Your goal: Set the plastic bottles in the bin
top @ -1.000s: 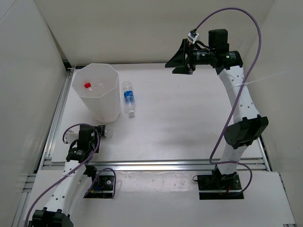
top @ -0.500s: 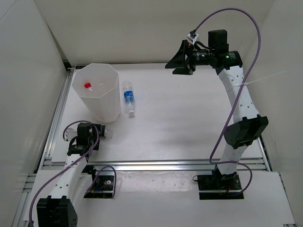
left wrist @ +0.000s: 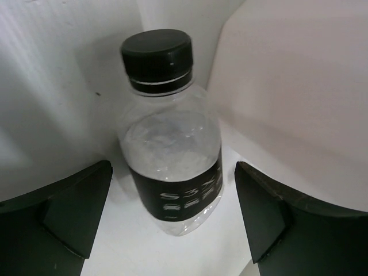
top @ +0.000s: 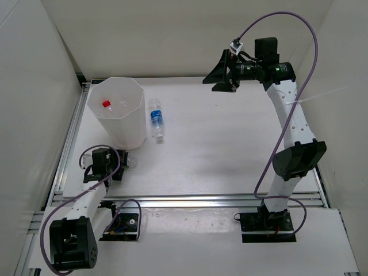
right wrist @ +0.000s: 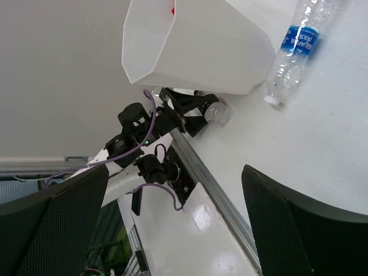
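The bin (top: 135,117) stands at the back left, and a red-capped bottle (top: 106,104) lies inside it. A blue-label bottle (top: 156,119) lies on the table just right of the bin. A black-capped, dark-label bottle (top: 131,161) lies in front of the bin. My left gripper (top: 120,162) is open. In the left wrist view this bottle (left wrist: 169,138) lies between its fingers (left wrist: 75,207), which do not touch it. My right gripper (top: 217,73) is open, empty and high at the back. Its view shows the bin (right wrist: 195,52) and the blue-label bottle (right wrist: 296,46). The white-capped bottle is the blue-label one.
The bin wall (left wrist: 299,86) rises close to the right of the black-capped bottle. A metal rail (top: 190,201) runs along the table's near edge. White walls enclose the table on the left, back and right. My left arm (right wrist: 144,123) shows in the right wrist view.
My left arm has lowered its gripper slightly, and its wrist has shifted slightly left. The black-capped bottle has not moved. The right gripper has barely moved.
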